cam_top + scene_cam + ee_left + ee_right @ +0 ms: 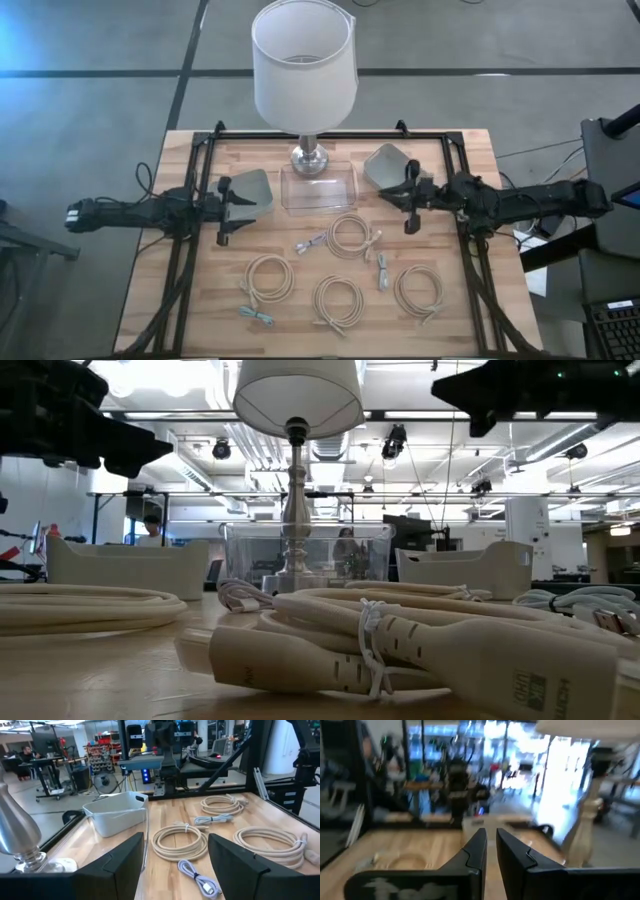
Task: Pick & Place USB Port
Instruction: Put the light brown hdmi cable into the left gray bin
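Observation:
Several coiled beige HDMI cables (350,236) lie flat on the wooden table's near half, with short grey cables (311,242) among them. One tied beige coil (400,645) fills the low view's foreground. My left gripper (224,212) hovers open above the table's left side. In its wrist view (175,865) a grey cable (197,877) and a beige coil (180,841) lie ahead of its fingers. My right gripper (408,203) hovers at the right with its fingers together (491,850), holding nothing.
A lamp (304,70) with a white shade stands at the far middle, with a clear tray (320,188) in front of its base. Grey bins sit to the left (250,190) and right (388,165) of the tray. A black frame (200,150) borders the table.

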`<state>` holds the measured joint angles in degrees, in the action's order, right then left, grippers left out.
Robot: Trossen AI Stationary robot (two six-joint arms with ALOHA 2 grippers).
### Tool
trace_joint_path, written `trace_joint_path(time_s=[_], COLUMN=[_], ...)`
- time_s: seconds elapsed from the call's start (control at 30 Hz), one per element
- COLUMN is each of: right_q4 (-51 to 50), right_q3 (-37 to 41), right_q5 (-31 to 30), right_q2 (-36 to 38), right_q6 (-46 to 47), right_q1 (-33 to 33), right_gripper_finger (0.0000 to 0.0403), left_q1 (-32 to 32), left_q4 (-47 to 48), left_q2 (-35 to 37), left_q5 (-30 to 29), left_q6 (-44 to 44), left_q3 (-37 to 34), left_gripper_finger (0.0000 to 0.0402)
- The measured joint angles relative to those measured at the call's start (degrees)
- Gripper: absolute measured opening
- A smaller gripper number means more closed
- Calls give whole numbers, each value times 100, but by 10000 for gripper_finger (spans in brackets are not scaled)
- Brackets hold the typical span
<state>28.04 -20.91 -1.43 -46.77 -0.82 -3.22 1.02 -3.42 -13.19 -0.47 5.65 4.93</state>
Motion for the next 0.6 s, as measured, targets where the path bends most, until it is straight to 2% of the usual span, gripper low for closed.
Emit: trace_joint_path(time_s=[0.2, 0.43, 0.6], right_q4=[-1448, -2158, -2340], right_q3=[-842, -1429, -1383], right_q5=[9, 13, 2], right_q2=[-664, -1292, -1423], right_q6=[64, -119, -26], right_q1=[-2, -2, 33], right_gripper_finger=[73, 132, 158], left_q1=[0, 0, -2], left_q4=[-260, -351, -664], left_q2=[0, -21, -106], left_q5=[3, 2, 9], left_q6=[-285, -443, -934], left_q3=[9, 11, -11], left_gripper_finger=[225, 225, 225])
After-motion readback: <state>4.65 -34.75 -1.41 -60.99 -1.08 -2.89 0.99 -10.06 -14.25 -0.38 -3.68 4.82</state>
